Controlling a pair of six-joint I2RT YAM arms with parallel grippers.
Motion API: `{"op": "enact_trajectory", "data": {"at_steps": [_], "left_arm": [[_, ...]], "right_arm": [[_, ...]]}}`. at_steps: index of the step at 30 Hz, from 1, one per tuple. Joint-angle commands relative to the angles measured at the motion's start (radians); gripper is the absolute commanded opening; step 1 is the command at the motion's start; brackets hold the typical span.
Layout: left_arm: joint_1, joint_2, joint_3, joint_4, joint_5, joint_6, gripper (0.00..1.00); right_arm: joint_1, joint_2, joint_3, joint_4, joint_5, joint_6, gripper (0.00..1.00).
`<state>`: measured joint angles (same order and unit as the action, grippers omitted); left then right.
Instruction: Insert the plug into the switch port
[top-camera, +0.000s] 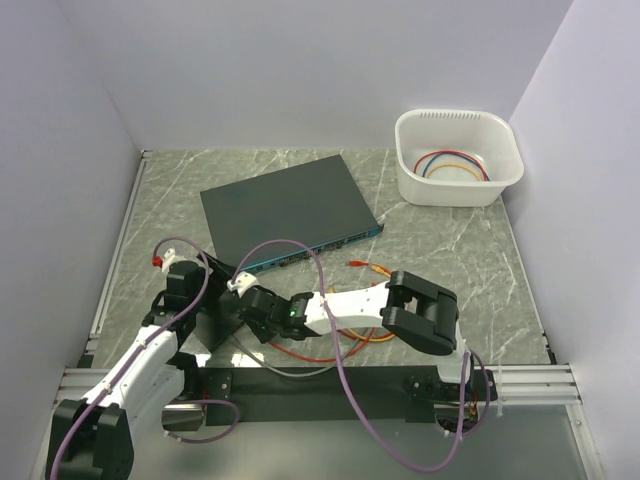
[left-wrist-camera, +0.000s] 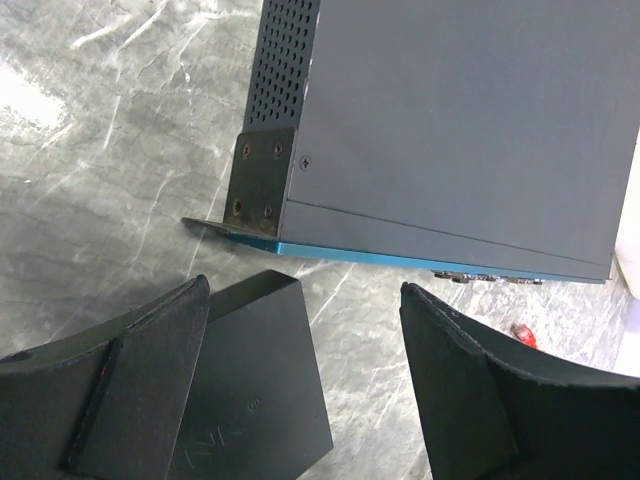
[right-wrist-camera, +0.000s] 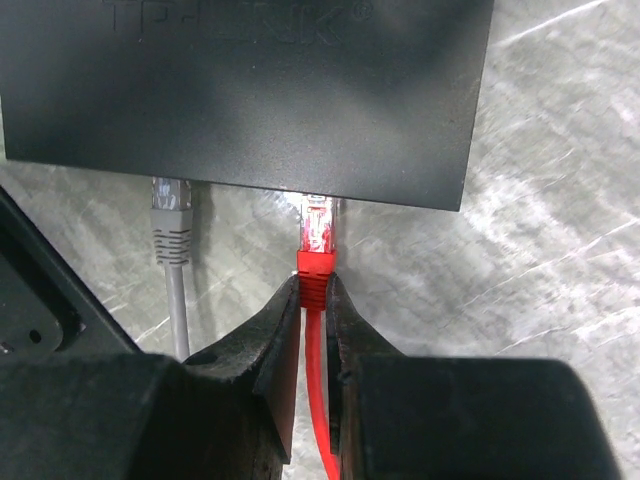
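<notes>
A large dark grey box with a teal front edge (left-wrist-camera: 400, 258) lies at mid-table. My right gripper (right-wrist-camera: 315, 285) is shut on the red boot of the plug (right-wrist-camera: 318, 235). The plug's clear tip meets the near edge of the switch, a smaller black slab (right-wrist-camera: 250, 90) with raised lettering. In the top view that gripper (top-camera: 245, 300) sits just in front of the large box's left front corner. My left gripper (left-wrist-camera: 303, 300) is open, and a corner of the black slab (left-wrist-camera: 250, 380) lies against its left finger.
A grey plug (right-wrist-camera: 171, 225) sits in the slab beside the red one. Loops of red and orange cable (top-camera: 320, 352) lie under the right arm, and a loose red cable end (top-camera: 355, 264) rests before the large box. A white bin (top-camera: 458, 160) holding coloured cables stands back right.
</notes>
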<state>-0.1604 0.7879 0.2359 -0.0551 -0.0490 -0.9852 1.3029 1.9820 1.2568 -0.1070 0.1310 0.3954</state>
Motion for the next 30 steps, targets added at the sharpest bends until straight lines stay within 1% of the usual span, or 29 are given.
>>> {"op": "enact_trajectory", "data": {"at_steps": [1,12,20,24,30], "left_arm": [[0.001,-0.001,-0.012,0.009,0.021,0.005,0.83],[0.001,-0.009,-0.010,0.003,0.018,0.003,0.83],[0.001,-0.024,0.002,-0.031,0.017,0.010,0.83],[0.001,-0.064,0.002,-0.057,0.008,0.013,0.83],[0.001,-0.065,-0.003,-0.055,0.012,0.011,0.83]], "right_arm": [[0.019,-0.058,0.044,-0.009,0.001,0.008,0.00],[0.039,-0.098,0.001,-0.030,0.027,0.030,0.00],[0.038,-0.035,0.079,-0.054,0.045,-0.004,0.00],[0.038,-0.015,0.084,-0.051,0.026,-0.003,0.00],[0.039,0.001,0.102,-0.051,0.018,0.002,0.00]]}}
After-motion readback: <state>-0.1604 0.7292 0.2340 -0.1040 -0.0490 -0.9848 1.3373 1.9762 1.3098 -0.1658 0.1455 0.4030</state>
